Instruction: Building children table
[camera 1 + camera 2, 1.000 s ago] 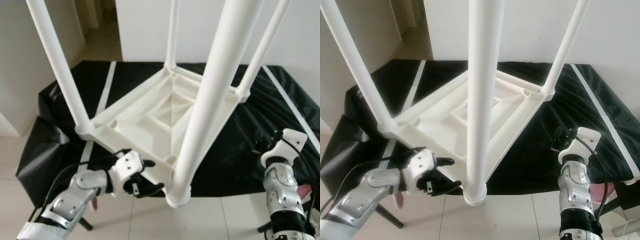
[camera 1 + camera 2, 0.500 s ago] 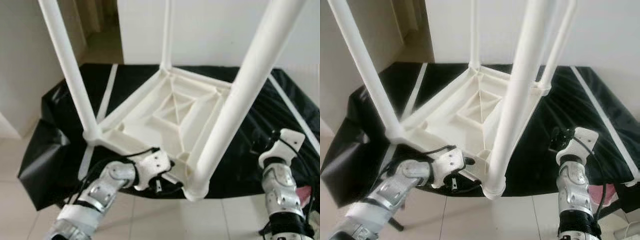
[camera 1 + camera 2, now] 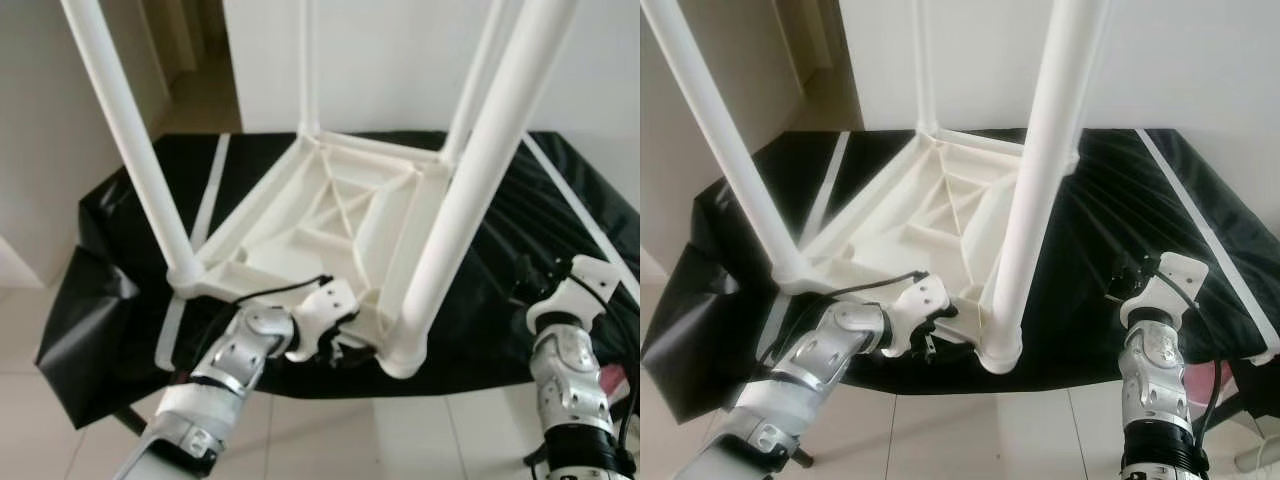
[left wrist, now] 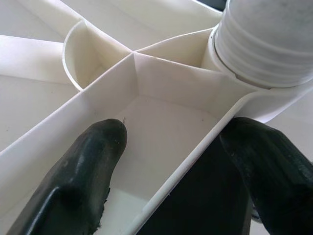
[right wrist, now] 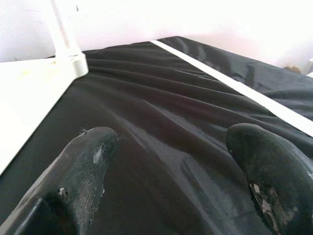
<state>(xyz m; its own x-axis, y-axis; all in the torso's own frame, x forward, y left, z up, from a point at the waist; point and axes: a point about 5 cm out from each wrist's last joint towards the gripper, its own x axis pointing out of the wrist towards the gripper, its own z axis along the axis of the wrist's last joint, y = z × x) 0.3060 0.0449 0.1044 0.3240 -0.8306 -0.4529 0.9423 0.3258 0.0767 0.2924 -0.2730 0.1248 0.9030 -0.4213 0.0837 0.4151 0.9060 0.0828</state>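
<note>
Left end effector open, straddling table rim at 6 o'clock corner; right end effector open, idle. Rigid light plastic, slippery: you grab rib.

Pretty bright, soft daylight all round, no hard shadows anywhere. The upside-down white plastic children's table is nearly blown out against the pale wall, so its ribs look washed. The glossy black plastic sheet picks up grey sheen on its folds, strongest toward 9 o'clock. In the right wrist view the wall at 12 o'clock is pure white glare. The black fingers of the left hand are soft and out of focus up close. Head views are slightly soft overall.
</note>
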